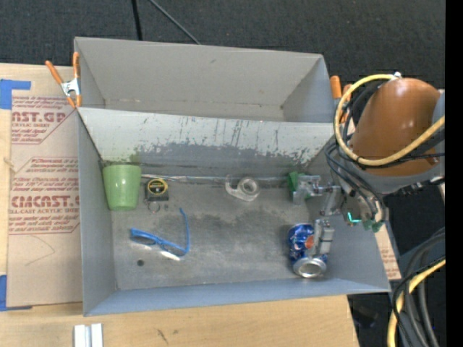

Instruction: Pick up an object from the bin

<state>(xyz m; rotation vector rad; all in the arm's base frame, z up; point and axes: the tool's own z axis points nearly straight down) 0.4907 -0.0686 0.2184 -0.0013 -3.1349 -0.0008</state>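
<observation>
Where end effector (323,241) hangs (grip unclear), blue can (302,248) lying, top toward front wall (217,296)

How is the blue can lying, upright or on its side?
On its side: the blue can lies on the bin floor, round silver end showing.

Tool (323,243) over blue can (301,243)

Showing pale green on cup (121,186), left of frame; black with yellow on small tape measure (155,189) beside it; bright blue on thin glasses (155,238), lower left; blue, red and silver on can (307,250), lower right; scuffed grey on bin (202,78).
</observation>
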